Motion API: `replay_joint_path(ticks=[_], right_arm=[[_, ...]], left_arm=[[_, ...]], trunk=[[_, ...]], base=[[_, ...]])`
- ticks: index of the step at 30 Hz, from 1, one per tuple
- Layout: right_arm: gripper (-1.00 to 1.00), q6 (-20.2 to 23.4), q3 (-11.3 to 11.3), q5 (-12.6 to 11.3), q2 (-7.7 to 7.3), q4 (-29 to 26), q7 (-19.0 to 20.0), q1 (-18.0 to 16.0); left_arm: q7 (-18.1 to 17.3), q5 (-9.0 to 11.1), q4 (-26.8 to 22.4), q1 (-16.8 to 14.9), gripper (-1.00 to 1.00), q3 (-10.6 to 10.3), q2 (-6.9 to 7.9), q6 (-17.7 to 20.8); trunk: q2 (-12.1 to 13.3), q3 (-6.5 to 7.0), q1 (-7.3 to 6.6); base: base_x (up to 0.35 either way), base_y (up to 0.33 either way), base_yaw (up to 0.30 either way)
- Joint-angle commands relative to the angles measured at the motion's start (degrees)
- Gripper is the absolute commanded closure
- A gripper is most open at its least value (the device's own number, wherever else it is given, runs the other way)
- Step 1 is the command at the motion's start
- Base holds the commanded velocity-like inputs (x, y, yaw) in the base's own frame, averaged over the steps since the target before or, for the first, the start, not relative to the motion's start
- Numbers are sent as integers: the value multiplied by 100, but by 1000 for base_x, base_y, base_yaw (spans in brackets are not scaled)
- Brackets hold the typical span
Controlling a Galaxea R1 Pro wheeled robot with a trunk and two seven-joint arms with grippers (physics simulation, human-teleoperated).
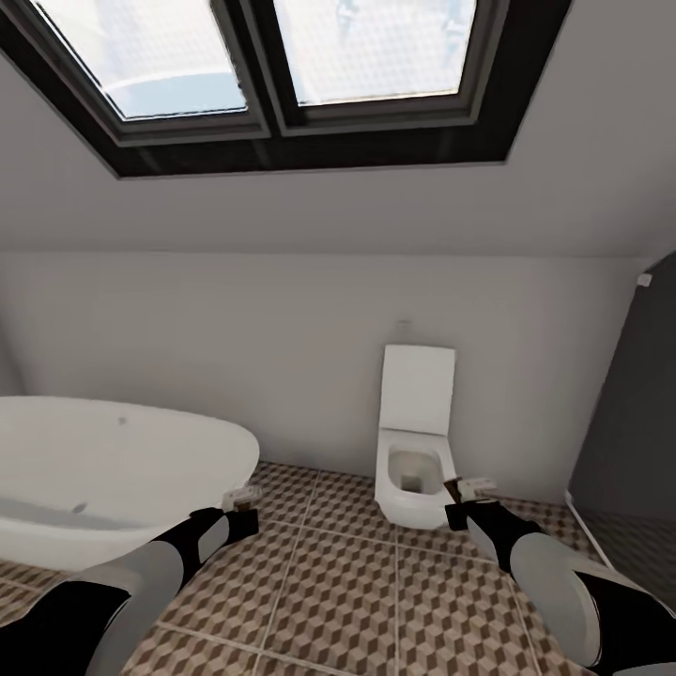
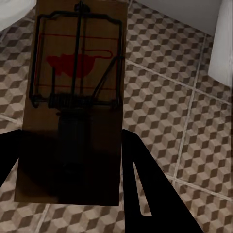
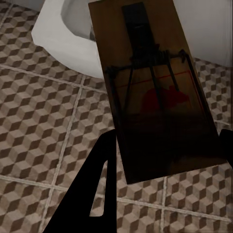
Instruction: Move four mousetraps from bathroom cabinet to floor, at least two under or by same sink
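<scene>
My left gripper (image 1: pixel 240 507) is shut on a mousetrap (image 1: pixel 242 492), held above the bathroom floor (image 1: pixel 347 573) beside the bathtub's rim. In the left wrist view this mousetrap (image 2: pixel 73 97) is a brown slab with a black wire spring and a red mouse print, clamped between black fingers (image 2: pixel 145 194). My right gripper (image 1: pixel 464 502) is shut on a second mousetrap (image 1: pixel 474 485), just right of the toilet bowl. The right wrist view has that mousetrap (image 3: pixel 150 97) above the cube-patterned tiles (image 3: pixel 43 126). The cabinet and the sink are out of view.
A white bathtub (image 1: pixel 103 479) fills the left side. A white toilet (image 1: pixel 413 451) stands against the back wall at centre right. A dark grey partition (image 1: pixel 629 422) rises at the right edge. Open tiled floor lies between my two arms.
</scene>
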Motion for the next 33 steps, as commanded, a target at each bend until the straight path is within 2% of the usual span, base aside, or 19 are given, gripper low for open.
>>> replay_joint_path(ticks=[1, 23, 33], right_arm=[[100, 24, -48, 51, 3, -6, -9, -4], [100, 23, -43, 49, 4, -6, -26, -1], [100, 24, -35, 49, 4, -6, -20, -5]], left_arm=[[4, 37, -9, -3, 100, -47, 2, 28], [-4, 37, -9, -5, 100, -48, -5, 28], [-6, 49, -1, -4, 100, -44, 1, 40]], trunk=[[-5, -4, 0], [-5, 64, 0], [-5, 71, 0]], base=[[1, 0, -213], [0, 0, -258], [25, -18, -56]])
